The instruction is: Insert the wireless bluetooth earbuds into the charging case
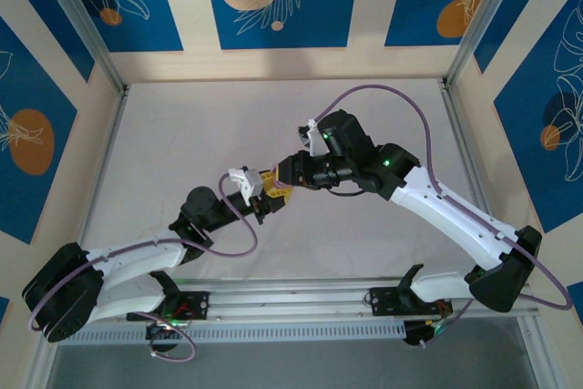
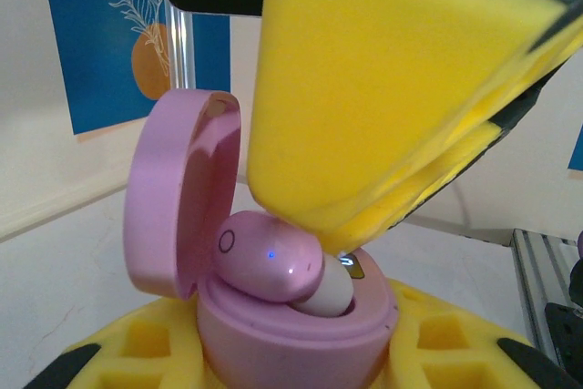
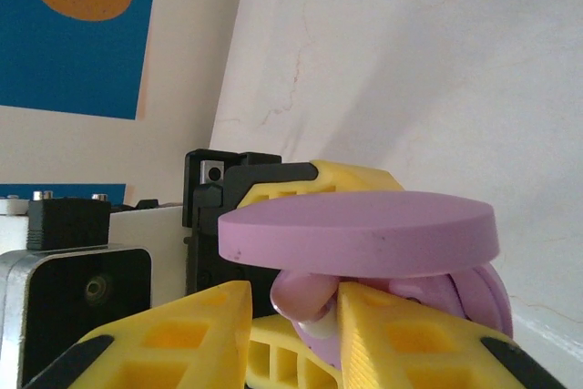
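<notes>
My left gripper (image 2: 291, 353) is shut on a pink charging case (image 2: 291, 334), which sits between its yellow fingers with its lid (image 2: 178, 189) standing open. A pink earbud (image 2: 269, 257) with a white tip lies tilted in the case's well, its top above the rim and a small blue light showing. My right gripper (image 3: 296, 316) reaches in from above. Its fingers (image 2: 383, 88) straddle the earbud (image 3: 305, 293) under the lid (image 3: 360, 234). One finger (image 3: 392, 334) touches the bud and the other (image 3: 182, 334) stands a little apart. The two grippers meet at mid-table (image 1: 273, 193).
The white table (image 1: 182, 134) is walled by beige panels with blue posters. An aluminium rail (image 1: 301, 302) runs along the near edge between the arm bases. A purple cable (image 1: 401, 97) loops above the right arm.
</notes>
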Controlling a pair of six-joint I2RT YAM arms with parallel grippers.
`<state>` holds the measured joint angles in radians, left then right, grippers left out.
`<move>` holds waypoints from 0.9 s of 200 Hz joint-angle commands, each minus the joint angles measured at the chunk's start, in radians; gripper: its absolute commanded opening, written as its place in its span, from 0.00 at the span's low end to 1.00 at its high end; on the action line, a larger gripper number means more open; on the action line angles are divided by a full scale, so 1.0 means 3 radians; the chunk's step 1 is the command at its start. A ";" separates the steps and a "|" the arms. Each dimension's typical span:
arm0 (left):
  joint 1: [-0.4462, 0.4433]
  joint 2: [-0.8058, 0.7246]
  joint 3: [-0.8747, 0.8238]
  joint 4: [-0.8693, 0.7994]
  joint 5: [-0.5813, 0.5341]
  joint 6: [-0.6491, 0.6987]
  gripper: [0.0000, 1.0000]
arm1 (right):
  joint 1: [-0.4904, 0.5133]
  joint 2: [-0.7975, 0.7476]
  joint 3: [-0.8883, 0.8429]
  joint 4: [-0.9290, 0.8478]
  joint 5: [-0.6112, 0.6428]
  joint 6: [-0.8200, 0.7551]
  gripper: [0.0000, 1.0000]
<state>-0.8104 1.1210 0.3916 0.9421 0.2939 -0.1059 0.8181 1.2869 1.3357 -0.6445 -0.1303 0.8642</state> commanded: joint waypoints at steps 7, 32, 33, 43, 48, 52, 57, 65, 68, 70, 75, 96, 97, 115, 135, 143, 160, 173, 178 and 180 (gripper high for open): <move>-0.0040 -0.0070 0.0126 0.0177 0.0006 -0.0043 0.27 | 0.0024 -0.0043 0.0122 -0.0153 -0.0014 -0.0074 0.31; -0.0040 -0.0075 0.0126 0.0173 0.0002 -0.0046 0.27 | 0.0024 -0.0070 0.0155 -0.0252 0.0053 -0.0108 0.31; -0.0039 -0.0075 0.0126 0.0173 0.0002 -0.0043 0.27 | 0.0024 -0.0076 0.0152 -0.0251 0.0054 -0.0108 0.31; -0.0040 -0.0075 0.0126 0.0173 0.0002 -0.0046 0.27 | 0.0024 -0.0094 0.0151 -0.0250 0.0061 -0.0116 0.31; -0.0040 -0.0075 0.0126 0.0173 0.0002 -0.0045 0.27 | 0.0024 -0.0101 0.0154 -0.0250 0.0061 -0.0117 0.31; -0.0039 -0.0075 0.0127 0.0172 0.0001 -0.0046 0.27 | 0.0024 -0.0109 0.0155 -0.0244 0.0060 -0.0119 0.31; -0.0042 -0.0075 0.0128 0.0171 0.0002 -0.0047 0.27 | 0.0024 -0.0116 0.0153 -0.0244 0.0053 -0.0128 0.32; -0.0039 -0.0075 0.0127 0.0169 0.0005 -0.0043 0.27 | 0.0024 -0.0134 0.0155 -0.0227 0.0032 -0.0134 0.32; -0.0040 -0.0075 0.0127 0.0167 0.0006 -0.0043 0.27 | 0.0024 -0.0141 0.0155 -0.0221 0.0024 -0.0136 0.32; -0.0039 -0.0077 0.0127 0.0168 0.0004 -0.0043 0.27 | 0.0024 -0.0145 0.0152 -0.0214 0.0021 -0.0135 0.32; -0.0039 -0.0075 0.0126 0.0162 0.0007 -0.0045 0.27 | 0.0021 -0.0160 0.0155 -0.0203 0.0007 -0.0148 0.32; -0.0041 -0.0075 0.0122 0.0158 0.0012 -0.0042 0.27 | 0.0024 -0.0254 0.0148 -0.0114 -0.0018 -0.0203 0.33; -0.0040 -0.0075 0.0122 0.0158 0.0012 -0.0039 0.27 | 0.0024 -0.0260 0.0149 -0.0110 -0.0009 -0.0207 0.33; -0.0039 -0.0071 0.0116 0.0149 0.0035 -0.0041 0.27 | 0.0014 -0.0361 0.0145 -0.0100 0.0167 -0.0261 0.34; -0.0042 -0.0069 0.0116 0.0138 0.0109 -0.0036 0.27 | -0.0065 -0.0453 0.0154 -0.0131 0.0398 -0.0288 0.37; -0.0041 -0.0065 0.0116 0.0132 0.0151 -0.0040 0.27 | -0.0118 -0.0474 0.0146 -0.0127 0.0463 -0.0280 0.41; -0.0039 -0.0073 0.0121 0.0136 0.0267 -0.0050 0.27 | -0.0273 -0.0448 0.0164 -0.0142 0.0460 -0.0229 0.50; -0.0042 -0.0085 0.0124 0.0137 0.0322 -0.0060 0.27 | -0.0420 -0.0363 0.0202 -0.0155 0.0310 -0.0179 0.53; -0.0039 -0.0090 0.0126 0.0131 0.0344 -0.0061 0.27 | -0.0469 -0.0327 0.0233 -0.0159 0.0214 -0.0168 0.53; -0.0039 -0.0091 0.0126 0.0135 0.0351 -0.0061 0.27 | -0.0493 -0.0305 0.0243 -0.0162 0.0180 -0.0165 0.54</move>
<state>-0.8124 1.1202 0.3920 0.9428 0.3367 -0.1066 0.7300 1.1568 1.3640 -0.6891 -0.0376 0.8013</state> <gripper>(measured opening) 0.323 0.526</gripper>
